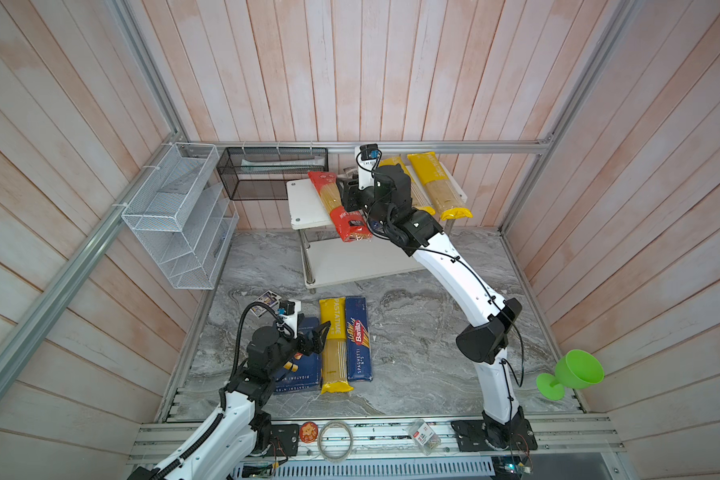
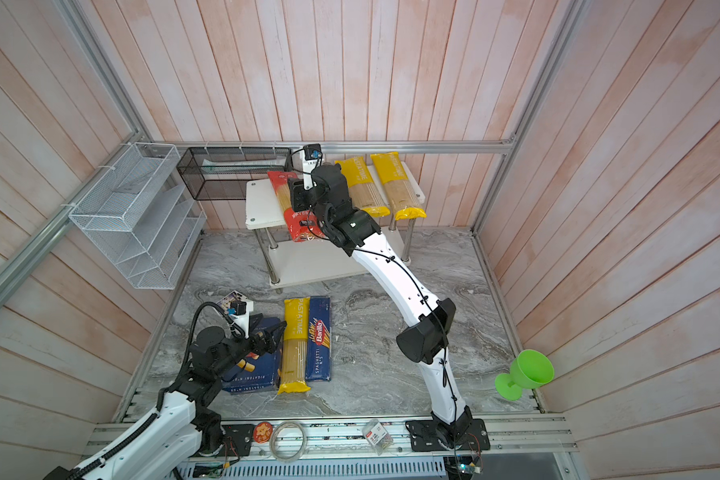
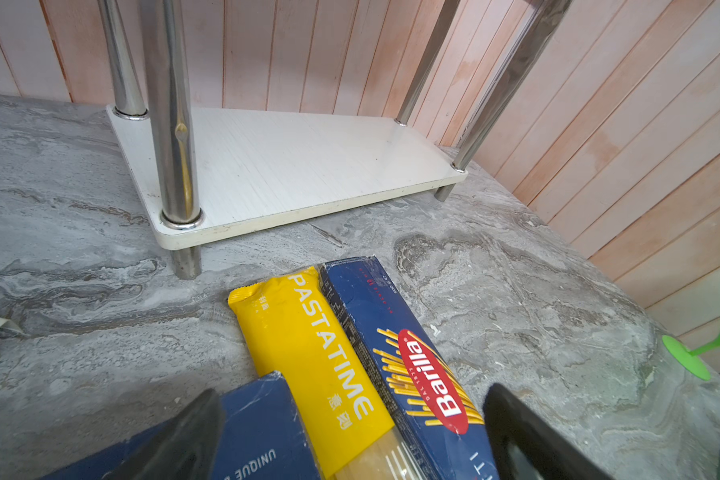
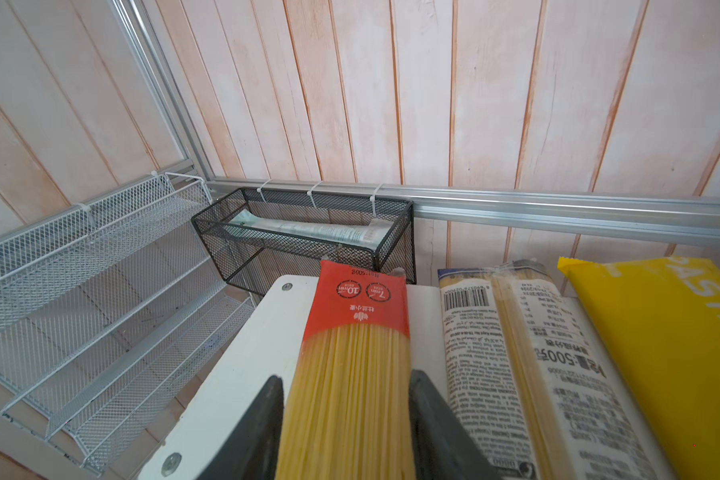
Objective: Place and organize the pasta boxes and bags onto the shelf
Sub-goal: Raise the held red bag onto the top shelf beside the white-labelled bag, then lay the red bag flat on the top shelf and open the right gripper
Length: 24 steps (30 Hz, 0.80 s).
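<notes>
Both top views: red bag (image 1: 331, 195) lies skewed on the shelf (image 1: 304, 205) top board, overhanging its front edge.
Left wrist: left fingers (image 3: 184, 440) wide apart, empty, above rigatoni box (image 3: 412, 353) on the table (image 3: 516, 311).
Right wrist: right fingers (image 4: 262, 424) flank the red bag; can't tell if clamped.

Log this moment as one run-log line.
right pincer: astride red bag on shelf top, grip unclear | left pincer: open, empty | on table: rigatoni box, yellow bag, spaghetti box
</notes>
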### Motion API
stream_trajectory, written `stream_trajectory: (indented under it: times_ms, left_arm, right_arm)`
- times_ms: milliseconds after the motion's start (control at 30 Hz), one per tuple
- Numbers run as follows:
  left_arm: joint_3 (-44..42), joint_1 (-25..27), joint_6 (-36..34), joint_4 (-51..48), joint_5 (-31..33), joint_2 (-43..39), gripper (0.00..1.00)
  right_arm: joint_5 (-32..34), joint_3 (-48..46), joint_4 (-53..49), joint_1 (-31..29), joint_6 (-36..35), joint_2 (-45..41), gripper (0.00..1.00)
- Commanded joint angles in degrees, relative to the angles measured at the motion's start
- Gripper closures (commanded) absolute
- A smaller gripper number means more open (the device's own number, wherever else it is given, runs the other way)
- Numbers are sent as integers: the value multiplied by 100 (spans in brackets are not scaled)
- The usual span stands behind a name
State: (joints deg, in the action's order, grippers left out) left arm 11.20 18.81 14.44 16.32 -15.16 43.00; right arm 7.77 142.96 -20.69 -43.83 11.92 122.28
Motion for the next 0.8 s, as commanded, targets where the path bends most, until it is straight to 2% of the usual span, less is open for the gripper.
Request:
stream_trajectory:
  times_ms: [0, 167, 233, 300, 433, 600, 767]
  left_arm:
    - [-51, 11, -29, 122, -91, -45, 0]
    - [-48, 23, -37, 126, -92, -46, 0]
    - [-50, 14, -33, 115, -87, -38, 0]
    - [-42, 18, -32, 117, -95, -38, 0]
    - [-39, 18, -37, 109, -88, -11, 0]
    - [-41, 13, -28, 105, -73, -34, 0]
    - [-44, 18, -28, 108, -68, -31, 0]
  right_arm:
    - [-308, -118, -410, -162, -249, -548, 52]
    - [-124, -1050, -445, -790, -757, -1466, 52]
    - [185, -1466, -486, -1089, -960, -1852, 52]
    - [331, -1972, -496, -1204, -925, -2231, 52]
    - [127, -3498, 0, -1214, -671, -3167, 52]
    - [-457, -5354, 917, -1215, -634, -4152, 51]
    - [-515, -6240, 1314, -1206, -639, -4545, 52]
